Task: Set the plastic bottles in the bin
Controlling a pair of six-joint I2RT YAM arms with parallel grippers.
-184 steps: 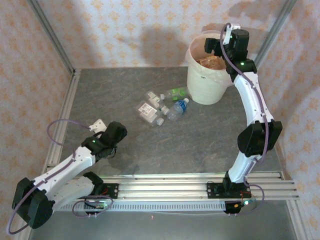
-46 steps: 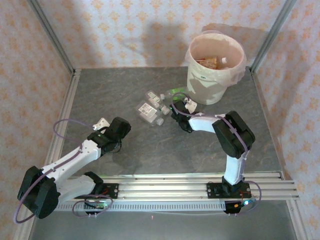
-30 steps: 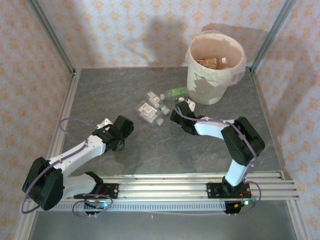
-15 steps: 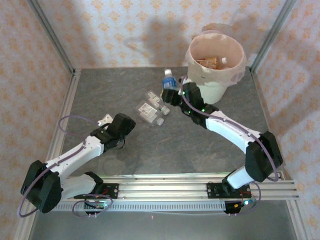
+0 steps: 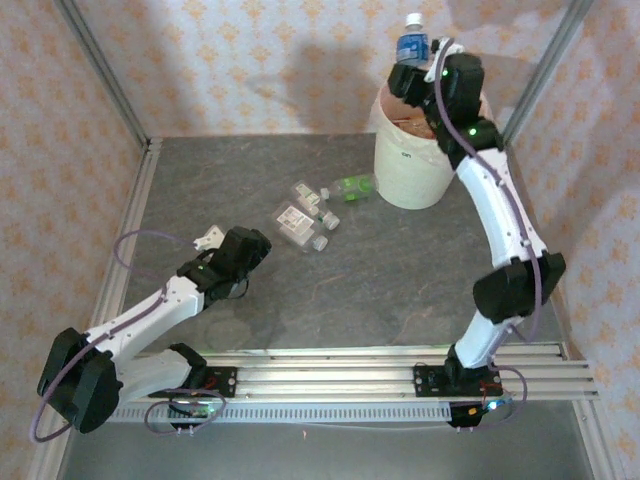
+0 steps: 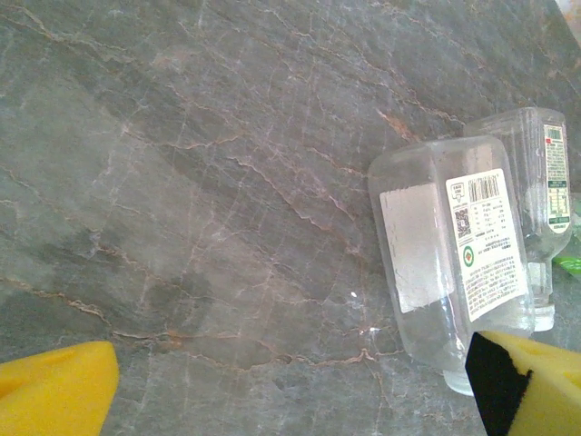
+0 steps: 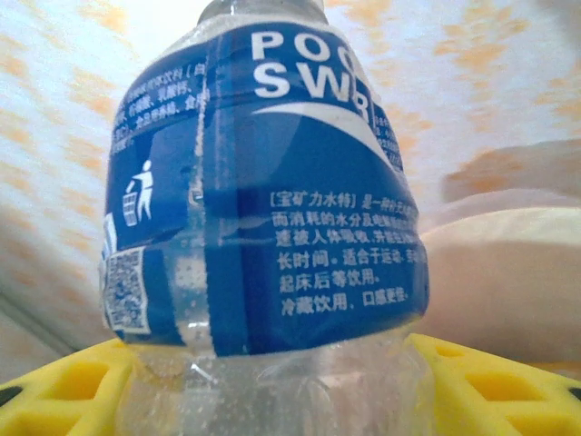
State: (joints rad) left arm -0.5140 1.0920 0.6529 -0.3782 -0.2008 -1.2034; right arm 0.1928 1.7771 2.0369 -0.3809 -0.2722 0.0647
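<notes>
Currently: right pincer [image 5: 406,72] is raised above the bin [image 5: 420,175], near its back-left rim, clamped on the blue-label bottle [image 5: 411,44]. The bottle stands upright, white cap on top. In the right wrist view the yellow pads [image 7: 495,386] press either side of the bottle's lower body, below the label [image 7: 272,209].

Bin sits at the far right corner of the surface [image 5: 220,180], pinkish liner folded over its rim. Brownish contents show inside; can't make out which.

Left pincer [image 5: 256,244] is low over the surface, jaws wide apart, holding nothing. It is near the clear bottles [image 5: 300,215] but not touching. In the left wrist view a clear bottle [image 6: 449,272] with a white label lies on its side just beyond the right pad [image 6: 536,386], and a second one [image 6: 545,191] lies touching it behind.

Green bottle [image 5: 352,187] lies on its side between the clear cluster and the bin, just beside the bin's base.
</notes>
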